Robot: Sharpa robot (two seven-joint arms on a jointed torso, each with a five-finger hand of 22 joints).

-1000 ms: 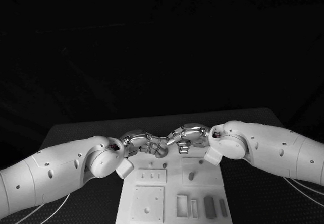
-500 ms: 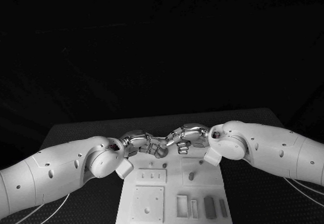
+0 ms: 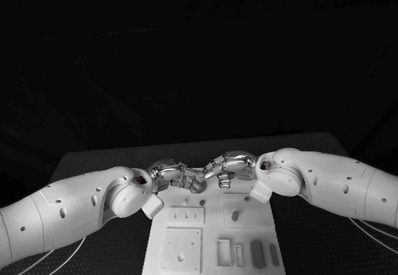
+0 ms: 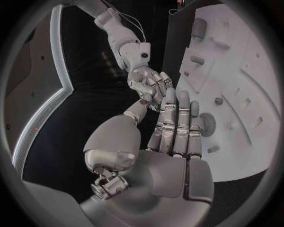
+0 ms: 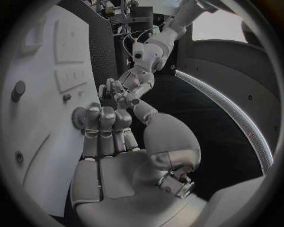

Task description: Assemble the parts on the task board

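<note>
Little has moved since the earlier pictures: your left hand (image 3: 174, 176) and right hand (image 3: 226, 170) stay knuckle to knuckle over the far end of the task board (image 3: 212, 261), and only the fingers between them have shuffled slightly. You are in the middle of a step at that far end, with the fingertips of both hands meeting as if to pass or seat something small. From the left wrist view, your left hand (image 4: 172, 137) has its fingers held straight and close together, the thumb reaching toward the right hand (image 4: 149, 85), whose fingers are curled in; the right wrist view shows the mirror of it, the right hand (image 5: 118, 137) curled over the board's far edge beside a round knob (image 5: 78, 117). Whether either hand has a part pinched I cannot tell, since the meeting point is small and hidden by the fingers. On the board nearer you than the hands, a small part (image 3: 235, 216) stands in its recess and a longer dark part (image 3: 257, 254) lies in the near row of slots. Next, you likely need a slow, fine move: keep the fingertips aligned and confirm what is between them before pressing down.
</note>
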